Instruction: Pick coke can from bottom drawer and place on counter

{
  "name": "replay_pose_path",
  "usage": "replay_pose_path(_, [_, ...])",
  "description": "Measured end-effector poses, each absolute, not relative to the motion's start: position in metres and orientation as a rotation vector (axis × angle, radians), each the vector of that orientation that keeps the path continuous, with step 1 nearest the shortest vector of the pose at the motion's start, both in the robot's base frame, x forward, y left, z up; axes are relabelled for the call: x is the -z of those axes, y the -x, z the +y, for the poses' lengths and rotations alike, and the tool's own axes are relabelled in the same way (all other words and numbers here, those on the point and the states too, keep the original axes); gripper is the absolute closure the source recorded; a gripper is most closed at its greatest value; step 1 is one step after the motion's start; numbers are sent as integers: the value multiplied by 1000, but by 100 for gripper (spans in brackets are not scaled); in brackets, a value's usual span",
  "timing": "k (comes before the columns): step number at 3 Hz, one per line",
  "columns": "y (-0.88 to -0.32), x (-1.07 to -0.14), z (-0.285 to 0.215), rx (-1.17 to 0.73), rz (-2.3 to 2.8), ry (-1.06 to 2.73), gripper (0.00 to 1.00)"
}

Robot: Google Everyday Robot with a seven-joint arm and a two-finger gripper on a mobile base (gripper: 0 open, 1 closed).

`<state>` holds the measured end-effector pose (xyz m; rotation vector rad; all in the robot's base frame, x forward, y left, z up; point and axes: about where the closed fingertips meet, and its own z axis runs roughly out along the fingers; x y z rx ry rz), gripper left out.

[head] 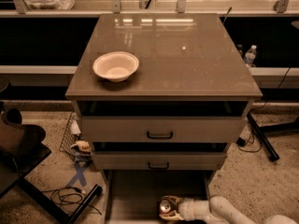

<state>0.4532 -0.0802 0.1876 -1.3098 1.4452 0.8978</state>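
Observation:
The coke can [164,206] stands upright on the pale floor of the open bottom drawer [135,195]; only its silver top shows clearly, near the drawer's front middle. My gripper [165,208] reaches in from the right on a white arm, low in the drawer. One finger lies behind the can and one in front of it, and both are closing toward its sides. The can rests on the drawer floor. The counter [187,64] is the glossy grey-brown cabinet top above.
A white bowl [116,66] sits on the counter's left side. Two closed drawer fronts with black handles [159,135] are above the open drawer. A dark chair [18,148] and cables [70,197] lie left. A black stand leg [262,139] and a water bottle [250,55] are right.

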Motion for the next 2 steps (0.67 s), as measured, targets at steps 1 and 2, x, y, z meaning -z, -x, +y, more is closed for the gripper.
replay_pose_path(1, [-452,-187,-77,-905,1442,1310,98])
replay_pose_path(2, [-452,-187,-76,-907,1442,1310,100])
